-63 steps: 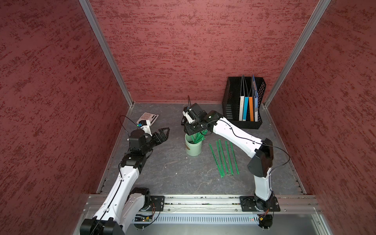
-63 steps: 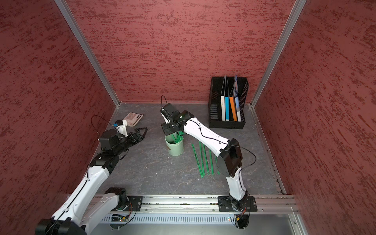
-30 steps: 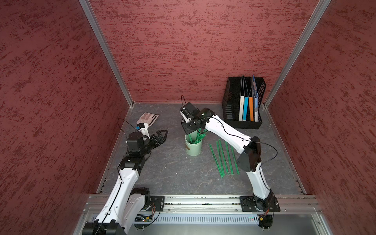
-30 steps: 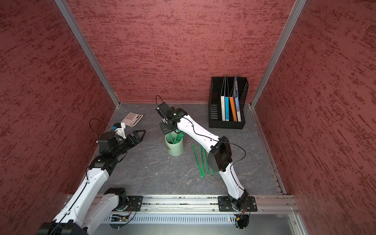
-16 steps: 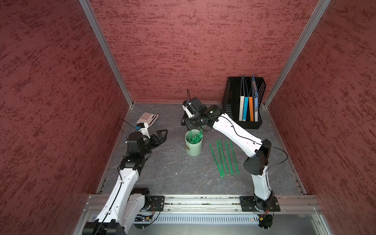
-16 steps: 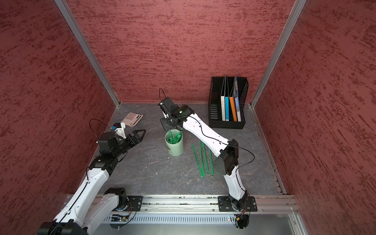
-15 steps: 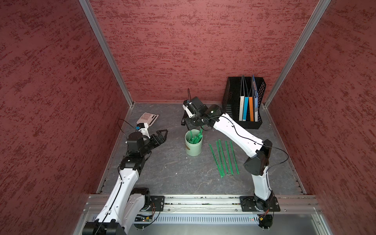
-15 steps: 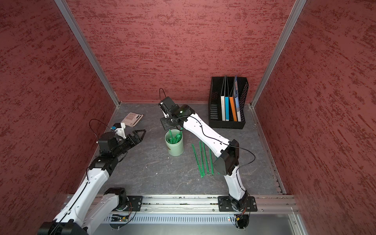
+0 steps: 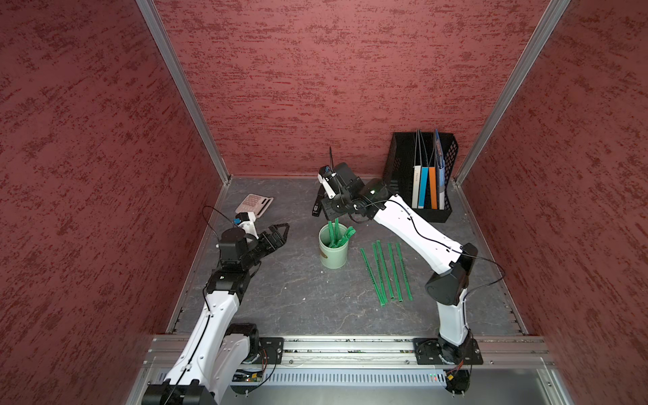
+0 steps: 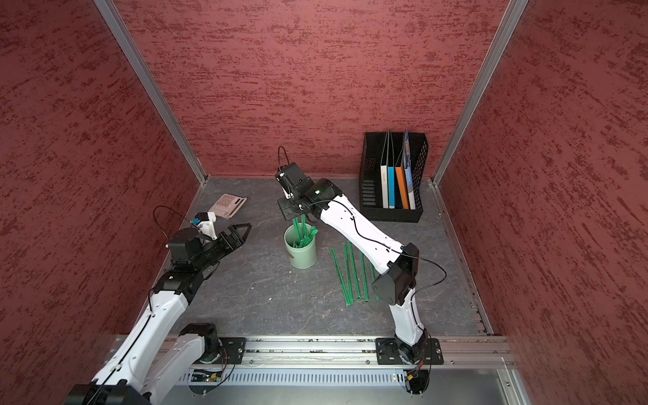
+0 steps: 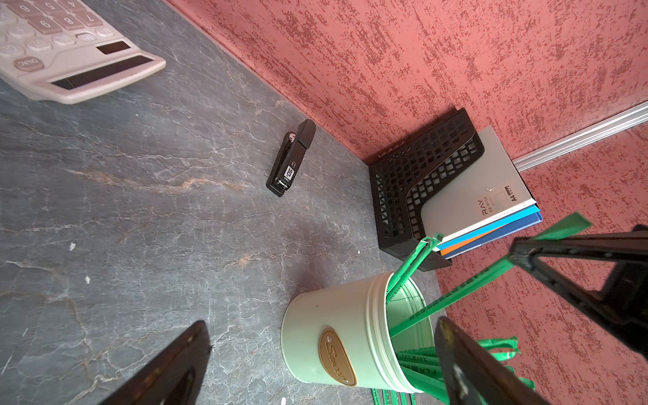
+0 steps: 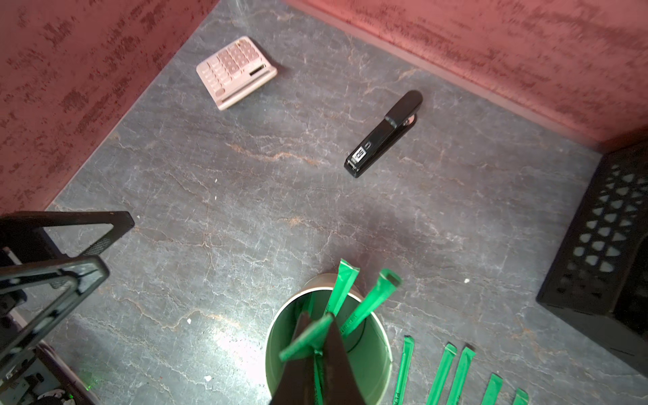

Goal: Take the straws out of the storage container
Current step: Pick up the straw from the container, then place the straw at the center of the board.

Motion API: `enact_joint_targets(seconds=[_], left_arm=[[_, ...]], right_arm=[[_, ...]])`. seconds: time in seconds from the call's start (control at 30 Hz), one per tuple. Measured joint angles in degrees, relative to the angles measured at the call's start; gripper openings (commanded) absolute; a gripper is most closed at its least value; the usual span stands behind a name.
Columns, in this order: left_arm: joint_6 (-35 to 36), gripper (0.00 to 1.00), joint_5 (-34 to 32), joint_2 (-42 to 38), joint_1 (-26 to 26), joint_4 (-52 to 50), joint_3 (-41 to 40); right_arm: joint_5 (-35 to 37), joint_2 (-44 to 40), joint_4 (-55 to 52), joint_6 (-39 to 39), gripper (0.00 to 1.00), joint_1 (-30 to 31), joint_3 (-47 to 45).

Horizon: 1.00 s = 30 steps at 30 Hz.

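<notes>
**Right hand (image 12: pixel 317 336) pinches a straw (image 12: pixel 305 342) over the storage container (image 9: pixel 333 256)**

The right hand is closed on one green straw. The straw's lower end sits inside the pale green storage container. More straws (image 9: pixel 339 235) lean in the container, their tops above the rim. Five loose straws (image 9: pixel 385 271) lie side by side on the bench (image 9: pixel 298 298), just beside the container on the right arm's side. The left hand (image 9: pixel 283 229) hovers wide open, near the container but apart from it. A stapler (image 12: pixel 384 135), a calculator (image 9: pixel 254 204) and a file rack (image 9: pixel 403 168) sit toward the back wall.
</notes>
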Motion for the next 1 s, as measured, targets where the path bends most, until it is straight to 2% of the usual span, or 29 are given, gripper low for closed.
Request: enact_joint_targets(seconds=[0.4, 1.0], left_arm=[[-0.7, 1.00, 0.2, 0.1, 0.0, 0.7, -0.3], [-2.2, 1.00, 1.5, 2.1, 0.0, 3.6, -0.6]], right_arm=[[4.1, -8.3, 0.5, -1.5, 0.03, 0.0, 0.0], [16.3, -23.1, -0.7, -4.9, 0.03, 0.0, 0.3]])
